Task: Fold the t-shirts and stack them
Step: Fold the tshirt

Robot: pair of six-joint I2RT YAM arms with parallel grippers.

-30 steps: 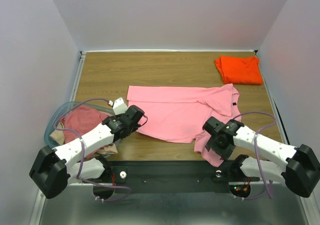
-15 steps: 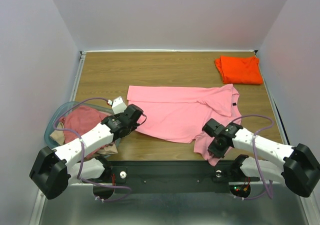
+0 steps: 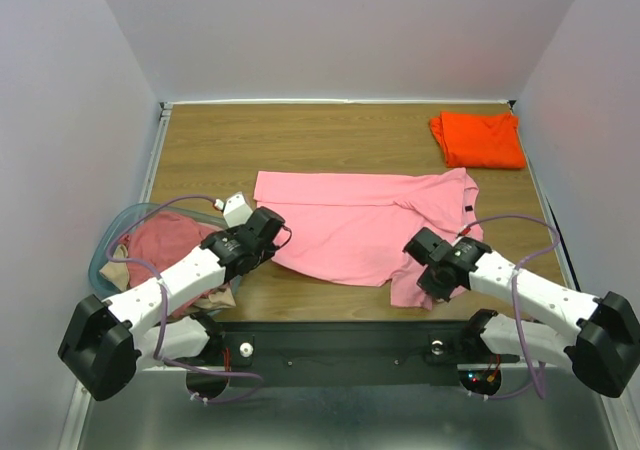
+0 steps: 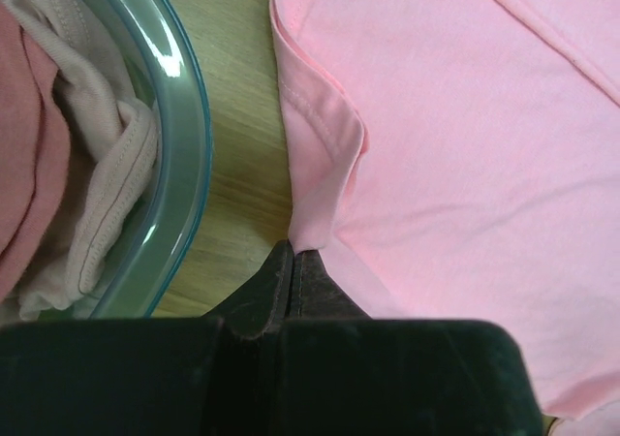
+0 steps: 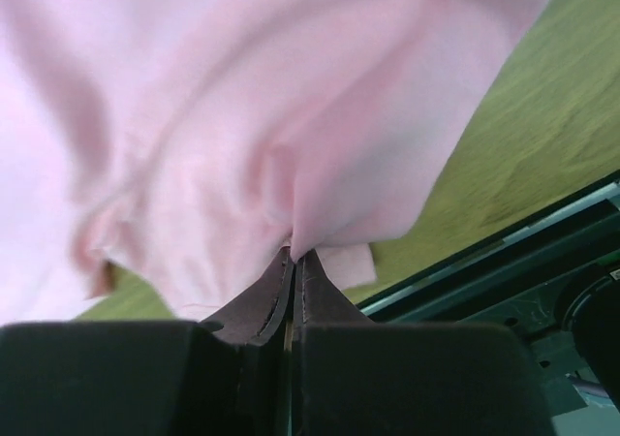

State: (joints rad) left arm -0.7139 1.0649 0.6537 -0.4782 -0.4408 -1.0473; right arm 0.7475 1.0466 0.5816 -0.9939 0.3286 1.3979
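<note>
A light pink t-shirt (image 3: pixel 360 220) lies spread across the middle of the wooden table. My left gripper (image 4: pixel 294 253) is shut on its near left corner (image 4: pixel 315 218), beside the tub. My right gripper (image 5: pixel 294 255) is shut on a lifted fold of the same pink shirt (image 5: pixel 291 145) at its near right sleeve (image 3: pixel 420 288). A folded bright orange t-shirt (image 3: pixel 478 139) rests at the far right corner. A dusty rose shirt (image 3: pixel 165 242) and a tan one (image 4: pixel 107 184) lie bunched in the tub.
A clear bluish plastic tub (image 3: pixel 110 245) sits at the near left, its rim (image 4: pixel 189 136) close to my left fingers. A small white mount sits on my left gripper. The black front rail (image 3: pixel 340 345) runs under both arms.
My right gripper closed on the pink shirt's near right sleeve and lifted it slightly away from the table's front edge. The left arm stayed put.
</note>
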